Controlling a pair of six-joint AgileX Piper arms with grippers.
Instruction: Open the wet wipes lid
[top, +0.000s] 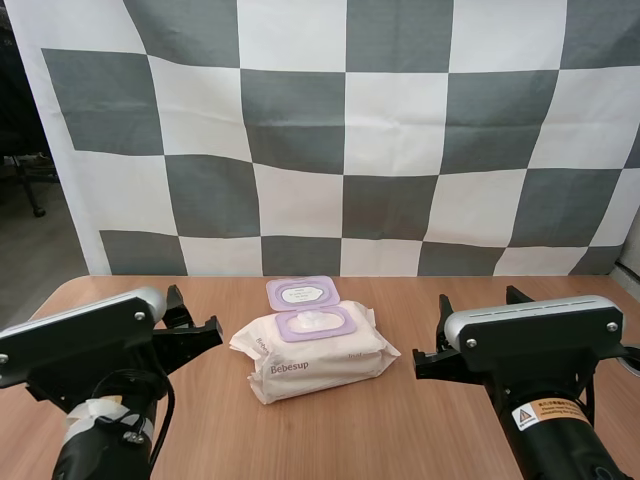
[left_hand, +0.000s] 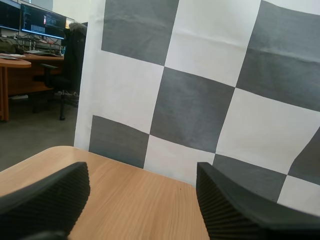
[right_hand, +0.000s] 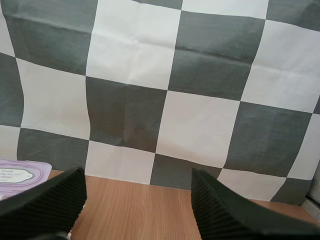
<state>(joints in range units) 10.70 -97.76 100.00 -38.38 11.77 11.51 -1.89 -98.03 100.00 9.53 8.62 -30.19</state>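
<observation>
A white wet wipes pack (top: 315, 358) lies in the middle of the wooden table (top: 400, 430). Its purple lid (top: 301, 293) is flipped back and lies flat behind the purple-rimmed opening (top: 316, 322), where a white wipe shows. My left gripper (top: 193, 310) hovers left of the pack, clear of it, and its fingers stand apart over bare table (left_hand: 142, 200). My right gripper (top: 478, 300) hovers to the pack's right, also clear of it and open (right_hand: 137, 200). Beside its near finger an edge of the raised lid (right_hand: 20, 175) shows.
Bare wooden table surrounds the pack on all sides. The table's rounded left corner (left_hand: 55, 150) lies ahead of my left gripper.
</observation>
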